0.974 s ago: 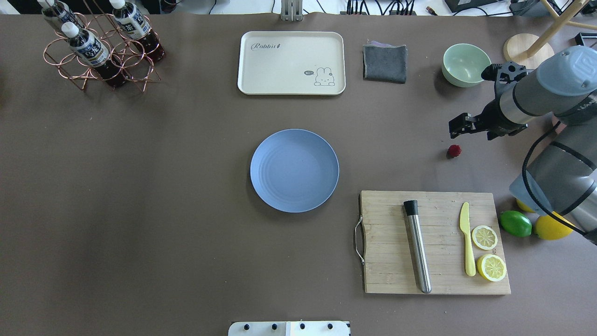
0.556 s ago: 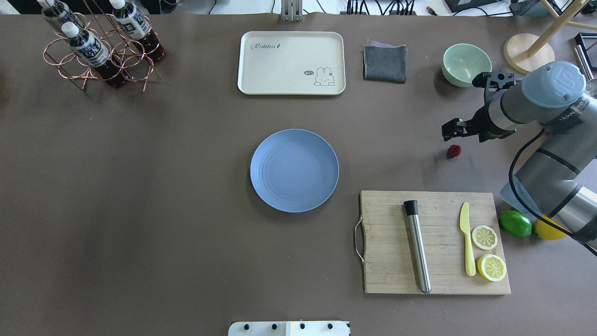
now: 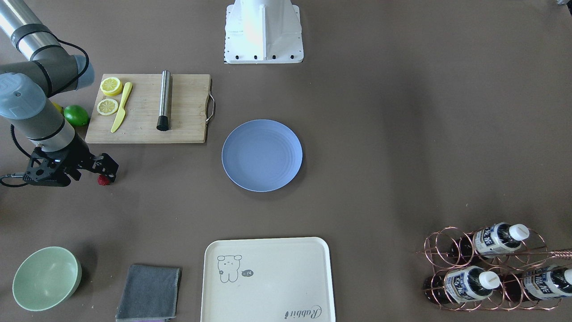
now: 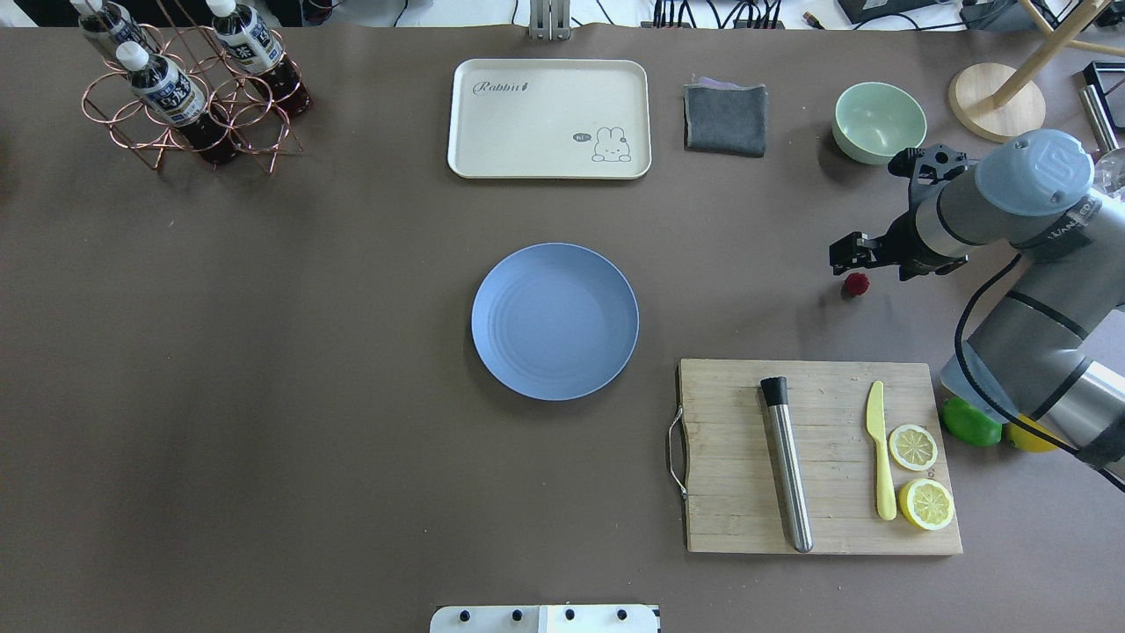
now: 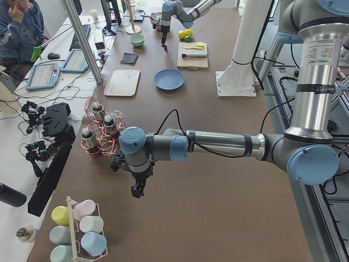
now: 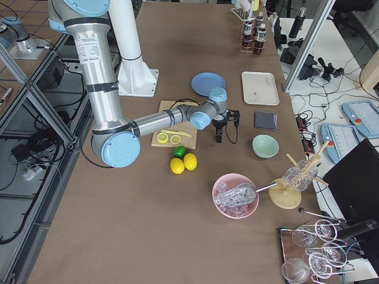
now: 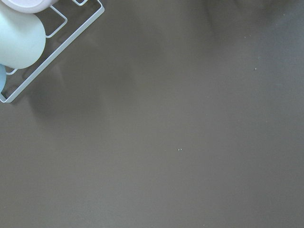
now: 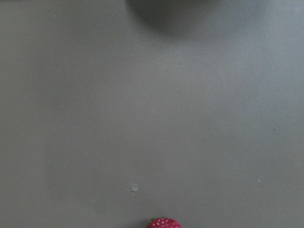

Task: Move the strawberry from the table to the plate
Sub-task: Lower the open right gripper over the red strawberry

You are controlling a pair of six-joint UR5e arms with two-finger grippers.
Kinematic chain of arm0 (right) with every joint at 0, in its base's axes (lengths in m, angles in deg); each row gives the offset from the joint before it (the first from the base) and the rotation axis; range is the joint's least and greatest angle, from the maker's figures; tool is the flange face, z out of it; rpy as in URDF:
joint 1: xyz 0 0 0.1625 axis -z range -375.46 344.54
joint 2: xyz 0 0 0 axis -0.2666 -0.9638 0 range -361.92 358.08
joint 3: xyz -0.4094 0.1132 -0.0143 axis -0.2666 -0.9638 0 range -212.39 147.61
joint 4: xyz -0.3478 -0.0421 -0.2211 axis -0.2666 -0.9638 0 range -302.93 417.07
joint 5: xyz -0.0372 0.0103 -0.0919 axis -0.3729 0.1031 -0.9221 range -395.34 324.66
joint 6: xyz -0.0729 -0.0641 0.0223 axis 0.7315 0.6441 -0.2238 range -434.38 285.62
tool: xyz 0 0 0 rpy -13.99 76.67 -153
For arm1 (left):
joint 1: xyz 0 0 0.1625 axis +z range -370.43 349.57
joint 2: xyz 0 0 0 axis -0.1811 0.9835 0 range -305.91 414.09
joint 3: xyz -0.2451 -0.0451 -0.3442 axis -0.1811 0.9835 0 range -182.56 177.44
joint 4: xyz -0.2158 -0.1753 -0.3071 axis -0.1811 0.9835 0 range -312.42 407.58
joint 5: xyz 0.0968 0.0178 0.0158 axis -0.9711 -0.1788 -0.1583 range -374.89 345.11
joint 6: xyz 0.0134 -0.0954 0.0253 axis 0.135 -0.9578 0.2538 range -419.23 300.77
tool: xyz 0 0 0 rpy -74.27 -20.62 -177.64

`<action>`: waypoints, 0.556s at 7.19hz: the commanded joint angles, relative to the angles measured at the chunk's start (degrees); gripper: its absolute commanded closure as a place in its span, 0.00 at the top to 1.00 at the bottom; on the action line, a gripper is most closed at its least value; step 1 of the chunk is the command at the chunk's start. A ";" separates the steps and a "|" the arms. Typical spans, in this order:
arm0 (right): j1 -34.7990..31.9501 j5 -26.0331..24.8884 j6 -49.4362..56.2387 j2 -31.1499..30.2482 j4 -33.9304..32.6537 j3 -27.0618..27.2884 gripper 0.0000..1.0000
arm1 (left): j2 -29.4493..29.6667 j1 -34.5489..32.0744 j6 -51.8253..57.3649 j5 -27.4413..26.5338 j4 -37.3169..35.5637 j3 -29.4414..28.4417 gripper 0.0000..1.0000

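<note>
The strawberry (image 4: 856, 283) is a tiny dark-red berry lying on the grey-brown table (image 4: 308, 352), right of the round blue-grey plate (image 4: 555, 321). My right gripper (image 4: 848, 255) hangs just above it, a little toward the far side, and its fingers look open with nothing between them. In the front-facing view the strawberry (image 3: 103, 180) peeks out beside the right gripper (image 3: 107, 169), with the plate (image 3: 262, 155) off to the side. The right wrist view catches the strawberry (image 8: 164, 223) at its bottom edge. My left gripper (image 5: 136, 191) shows only in the left side view, and whether it is open I cannot tell.
A wooden cutting board (image 4: 729, 457) with a steel rod, a yellow knife and lemon slices lies near the strawberry. A lime (image 4: 971, 424) sits by my right arm. A green bowl (image 4: 879, 121), grey cloth (image 4: 725, 119), cream tray (image 4: 549, 119) and bottle rack (image 4: 189, 83) line the far edge.
My right gripper has moved toward the strawberry and come down closer to the table. The strawberry and plate have stayed put.
</note>
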 commanded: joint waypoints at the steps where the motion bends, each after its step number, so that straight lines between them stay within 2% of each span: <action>1: 0.77 -0.85 -1.41 0.24 0.01 -0.06 0.85 | -0.05 0.00 0.00 -0.82 0.00 0.08 1.00; 4: 1.48 -0.94 -1.41 0.33 0.01 -0.42 0.83 | -0.49 0.00 0.00 -0.82 0.00 0.43 1.00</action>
